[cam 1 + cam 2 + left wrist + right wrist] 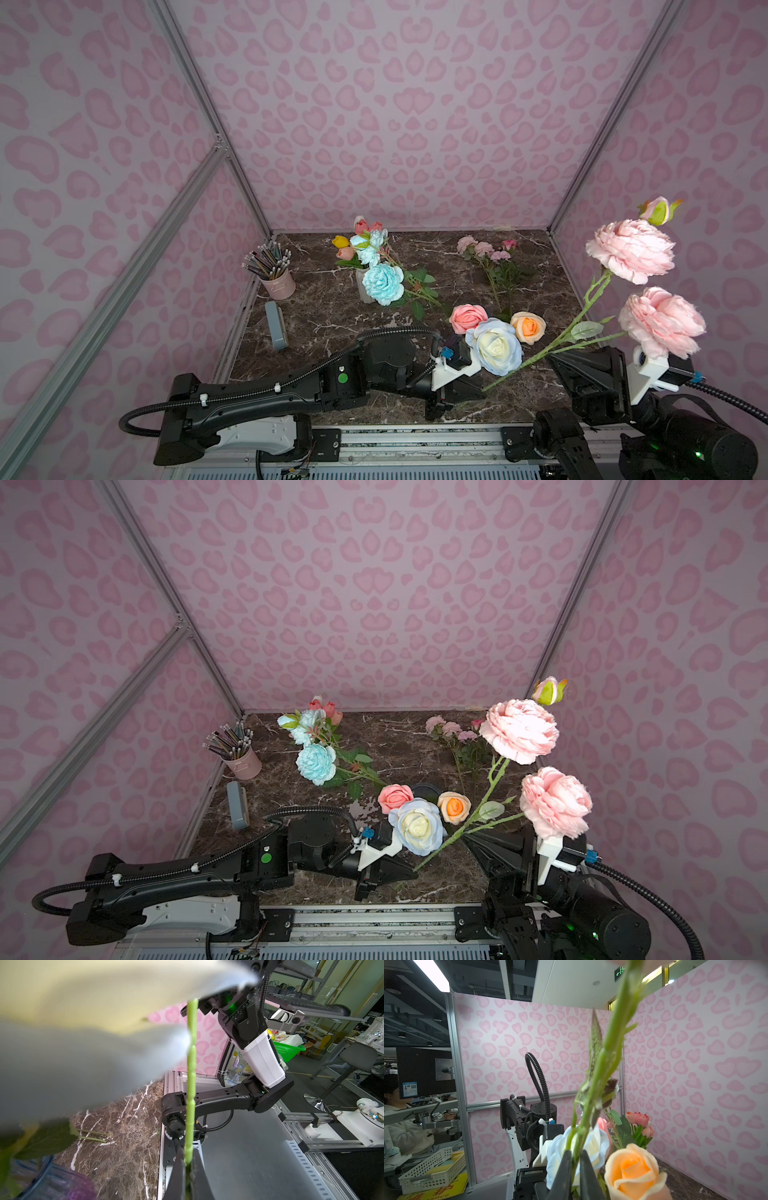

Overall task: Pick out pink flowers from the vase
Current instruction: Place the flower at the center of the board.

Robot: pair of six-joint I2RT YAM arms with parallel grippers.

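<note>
The pink peony spray is held in the air at the right of the dark marbled worktop. It has two big ruffled, fabric-like blooms and a tight bud on one forked green stem. The right end effector is clamped narrow on that stem low down, probably so the heavy heads stand clear of the other flowers. The left end effector is closed tight on the pale, ribbed plastic lower end of the same stem, seemingly to hold it steady. Flanking the cream-and-blue rose are a smooth, foam-like pink rose and a peach-orange rose. A tinted, see-through vase shows blurred nearby. Small pink blooms lie on the worktop at the back right.
</note>
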